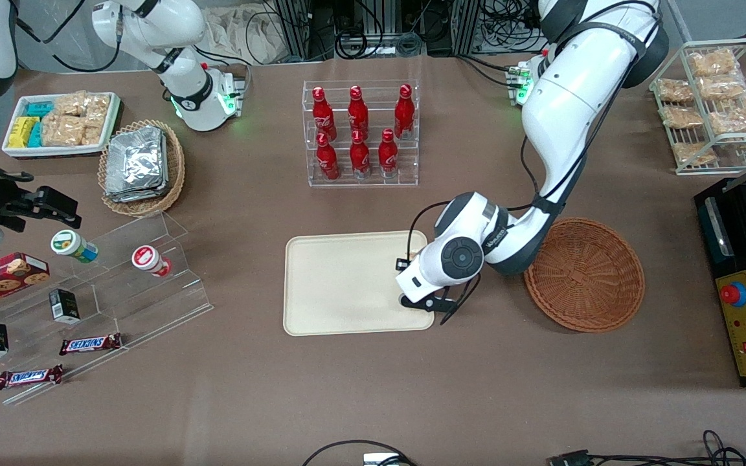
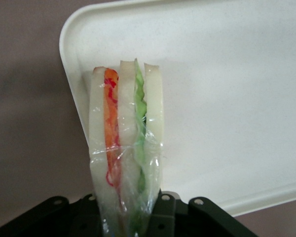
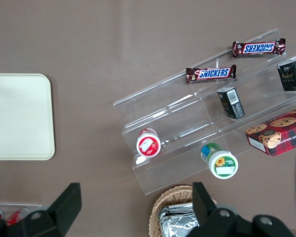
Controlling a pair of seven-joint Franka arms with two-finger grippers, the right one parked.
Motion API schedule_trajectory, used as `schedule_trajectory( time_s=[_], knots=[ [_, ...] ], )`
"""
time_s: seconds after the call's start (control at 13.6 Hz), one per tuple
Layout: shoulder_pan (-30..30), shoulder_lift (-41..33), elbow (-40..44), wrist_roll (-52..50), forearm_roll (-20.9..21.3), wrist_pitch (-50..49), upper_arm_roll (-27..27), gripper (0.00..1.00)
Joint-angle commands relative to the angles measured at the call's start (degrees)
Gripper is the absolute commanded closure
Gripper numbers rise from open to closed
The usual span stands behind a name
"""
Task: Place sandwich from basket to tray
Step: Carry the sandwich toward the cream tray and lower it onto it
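My left gripper (image 1: 426, 303) hangs over the short edge of the cream tray (image 1: 340, 285) that is nearest the basket. In the left wrist view the gripper (image 2: 128, 217) is shut on the sandwich (image 2: 126, 143), a plastic-wrapped wedge of white bread with orange-red and green layers. The wedge sticks out past the fingers and hangs over the tray and its rim. The arm hides the sandwich in the front view. The reddish-brown basket (image 1: 585, 275) lies empty beside the tray, toward the working arm's end.
A clear rack of red bottles (image 1: 360, 133) stands farther from the front camera than the tray. A tan basket of foil packets (image 1: 142, 167), a white snack tray (image 1: 62, 123) and an acrylic stand (image 1: 101, 291) lie toward the parked arm's end. A black control box (image 1: 745, 310) sits past the basket.
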Motion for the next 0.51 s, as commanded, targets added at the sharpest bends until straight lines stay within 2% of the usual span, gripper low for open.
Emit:
schedule_trajectory(
  time_s=[0.0,0.29,0.44],
  knots=[
    [-1.0,1.1,1.9,-0.8,1.6,0.9,0.5,0.0],
    [-0.3,-0.9,2.4,-1.0,1.0,0.6,0.4,0.0],
    [0.0,-5.8,2.2,-1.1,0.9,-0.2,0.6,0.0]
  ],
)
